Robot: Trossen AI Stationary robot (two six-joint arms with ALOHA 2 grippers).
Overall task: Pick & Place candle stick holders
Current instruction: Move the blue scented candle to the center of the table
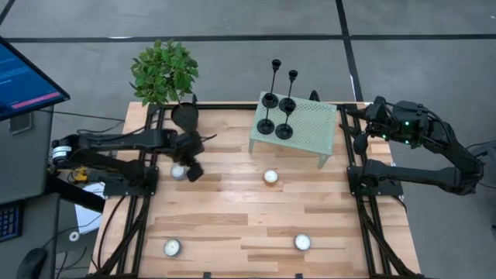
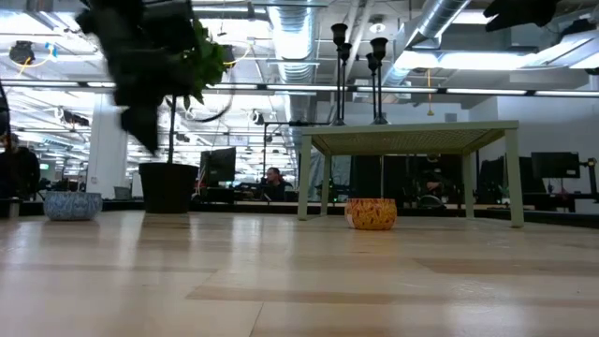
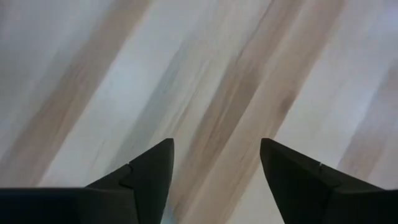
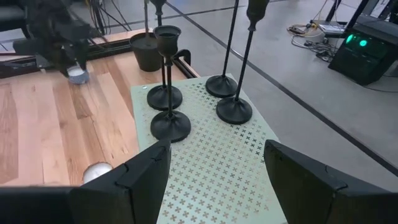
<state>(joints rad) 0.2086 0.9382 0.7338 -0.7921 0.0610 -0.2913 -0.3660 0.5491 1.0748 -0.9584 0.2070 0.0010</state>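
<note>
Four black candle stick holders (image 1: 277,105) stand upright in a tight cluster on the pale green perforated stand (image 1: 314,128) in the upper middle of the high view, their disc bases close together, some perhaps touching. They look like stiff, thin metal: top-heavy, smooth and easy to tip, so the stem just above the base seems the safest hold, though their closeness leaves little room for fingers. The left gripper (image 3: 214,168), at centre left in the high view, points down at bare wooden table (image 1: 232,225) with its jaws apart and nothing between them. The right gripper (image 4: 217,171) waits near the stand's right side, jaws also apart and empty. The taller holders' cups are cut off at the top of the right wrist view, and a blurred arm hides part of the low view's upper left.
</note>
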